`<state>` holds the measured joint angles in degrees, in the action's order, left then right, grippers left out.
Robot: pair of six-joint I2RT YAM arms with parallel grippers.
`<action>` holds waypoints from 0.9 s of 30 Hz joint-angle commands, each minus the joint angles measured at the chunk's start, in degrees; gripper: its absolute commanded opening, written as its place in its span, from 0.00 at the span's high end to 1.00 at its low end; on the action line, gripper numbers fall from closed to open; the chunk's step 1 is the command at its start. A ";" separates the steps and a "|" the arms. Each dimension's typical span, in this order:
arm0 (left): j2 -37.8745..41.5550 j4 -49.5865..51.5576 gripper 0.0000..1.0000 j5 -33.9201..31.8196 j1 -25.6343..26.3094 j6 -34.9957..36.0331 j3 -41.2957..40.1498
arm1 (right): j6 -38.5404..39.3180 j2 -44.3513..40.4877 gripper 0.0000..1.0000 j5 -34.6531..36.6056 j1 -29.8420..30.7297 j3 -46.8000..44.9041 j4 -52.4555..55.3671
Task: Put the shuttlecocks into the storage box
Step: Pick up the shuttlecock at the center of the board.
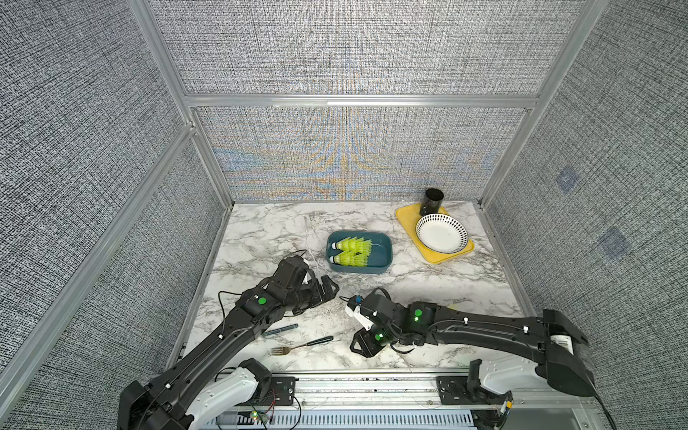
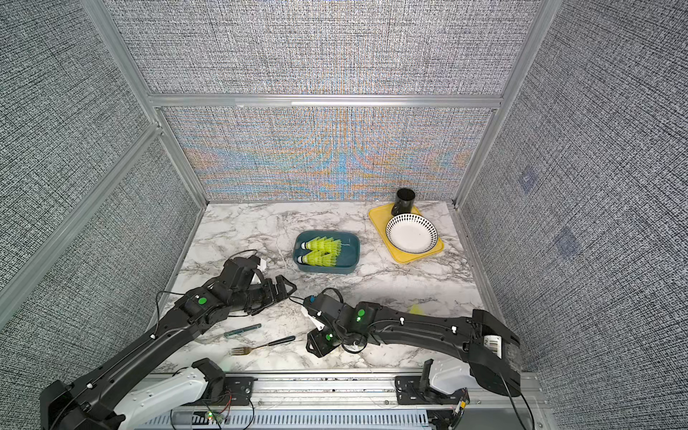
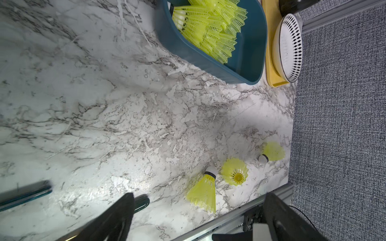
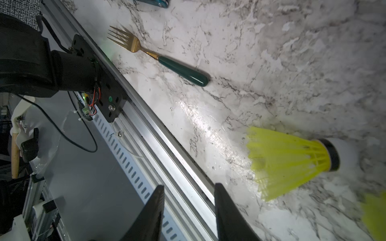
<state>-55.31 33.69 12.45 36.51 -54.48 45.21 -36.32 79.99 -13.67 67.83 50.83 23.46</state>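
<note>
Both top views: right arm [image 2: 417, 329] hides the loose shuttlecocks [image 2: 415, 309] but for a yellow sliver. Right wrist view: one shuttlecock [image 4: 375, 217] blurred, edge-cropped.

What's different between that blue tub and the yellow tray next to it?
The teal storage box has raised walls; the yellow tray is nearly flat. The storage box holds neon shuttlecocks lying on their sides; the yellow tray carries a white dotted bowl. Both are rectangular with rounded corners and sit on the marble table.
</note>
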 commanded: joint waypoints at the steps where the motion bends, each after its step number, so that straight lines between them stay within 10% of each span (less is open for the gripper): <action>1: 1.11 1.94 0.01 1.06 -0.04 0.34 -0.29 | -4.69 1.63 0.57 -0.83 -0.06 -0.51 -3.20; 27: 5.28 1.93 0.00 6.26 -0.04 -0.03 -4.01 | -6.75 2.19 0.56 6.25 -18.29 -2.36 -0.52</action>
<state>-49.25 37.28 18.13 36.56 -54.52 40.56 -43.68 81.97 -6.87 51.03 48.45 24.10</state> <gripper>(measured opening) 0.998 0.439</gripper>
